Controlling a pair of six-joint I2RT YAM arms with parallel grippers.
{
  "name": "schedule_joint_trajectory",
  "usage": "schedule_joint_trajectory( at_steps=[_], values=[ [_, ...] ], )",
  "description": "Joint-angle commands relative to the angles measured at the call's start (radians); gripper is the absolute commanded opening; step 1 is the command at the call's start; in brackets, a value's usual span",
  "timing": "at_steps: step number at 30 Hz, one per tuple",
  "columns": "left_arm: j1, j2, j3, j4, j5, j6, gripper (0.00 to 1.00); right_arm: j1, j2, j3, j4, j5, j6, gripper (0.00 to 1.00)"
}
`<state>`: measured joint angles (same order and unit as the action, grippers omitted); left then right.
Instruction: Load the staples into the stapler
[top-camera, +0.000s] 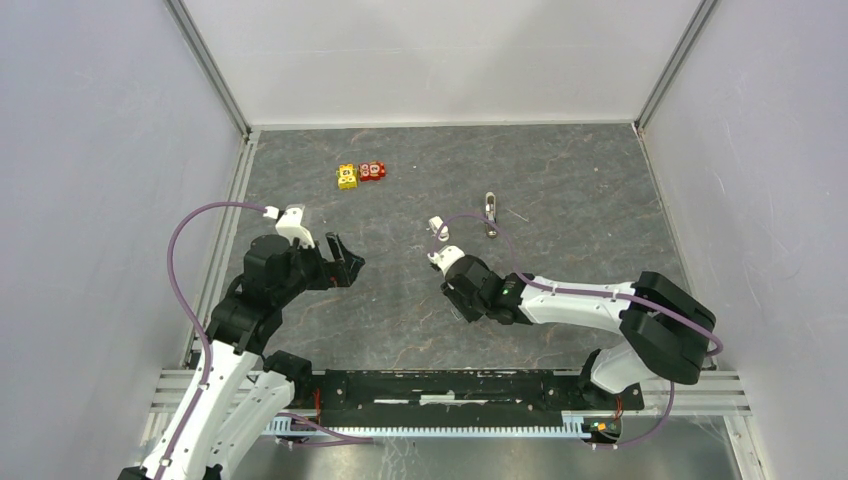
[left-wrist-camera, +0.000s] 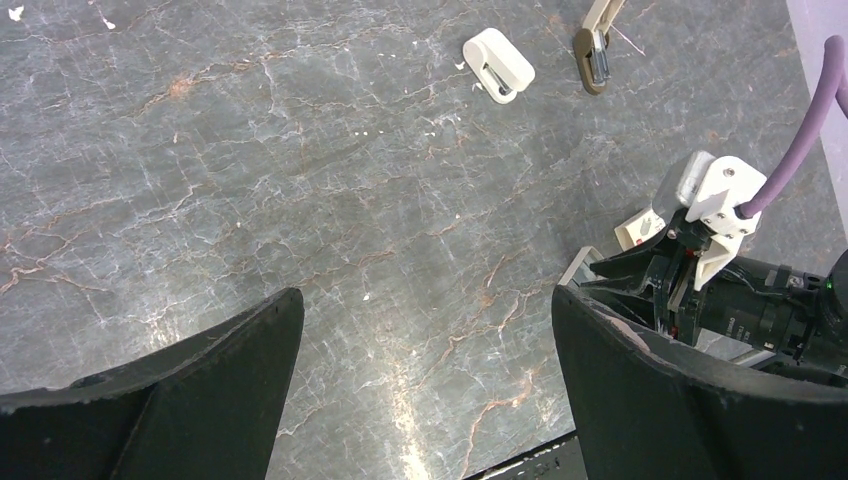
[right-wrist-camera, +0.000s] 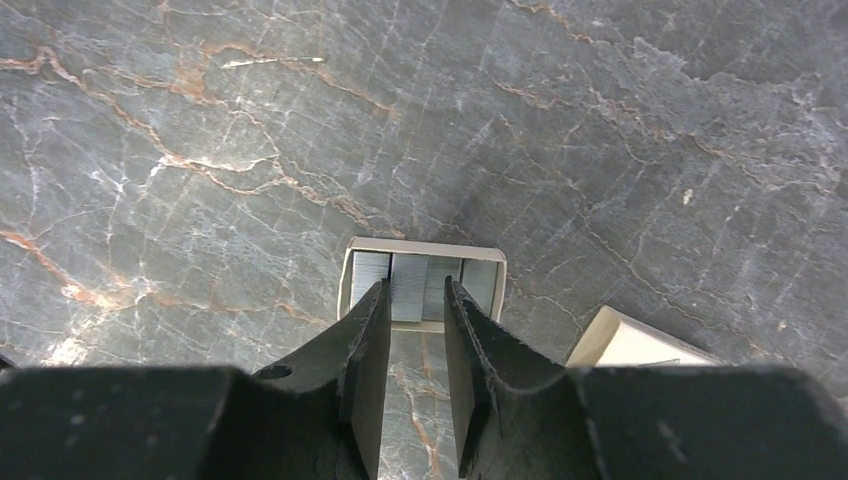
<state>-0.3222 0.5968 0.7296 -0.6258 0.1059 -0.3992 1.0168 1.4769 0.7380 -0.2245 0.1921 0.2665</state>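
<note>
Right tool (right-wrist-camera: 415, 288) straddles one strip of staples (right-wrist-camera: 408, 268) in the cream tray (right-wrist-camera: 425, 243), fingers set narrow. We cannot tell whether it pinches yet; we judge it is placed to lift that strip. Left tool (left-wrist-camera: 428, 300) is spread wide and empty, likely in reserve. Stapler (left-wrist-camera: 498, 65) lies flat on the desk (left-wrist-camera: 250, 180), well apart from the tray. In the left wrist view its long axis runs diagonally, grey mouth toward the right tool.

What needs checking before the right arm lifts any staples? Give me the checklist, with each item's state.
1. Staple box open, strips showing: ok.
2. Right jaws astride one staple strip: ok.
3. Strip clamped: not ok, a gap shows beside it.
4. Stapler opened for loading: cannot tell.
5. Left jaws wide open and empty: ok.
</note>
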Motion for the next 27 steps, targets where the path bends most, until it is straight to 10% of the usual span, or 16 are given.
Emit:
schedule_joint_trajectory(
  at_steps=[1, 27],
  values=[
    [-0.002, -0.008, -0.001, 0.034, -0.011, 0.045, 1.0, 0.002, -0.036, 0.013, -0.009, 0.071, 0.01, 0.31],
    [-0.002, -0.005, -0.001, 0.032, -0.025, 0.042, 1.0, -0.034, -0.023, -0.052, 0.099, -0.036, 0.012, 0.37]
  ],
)
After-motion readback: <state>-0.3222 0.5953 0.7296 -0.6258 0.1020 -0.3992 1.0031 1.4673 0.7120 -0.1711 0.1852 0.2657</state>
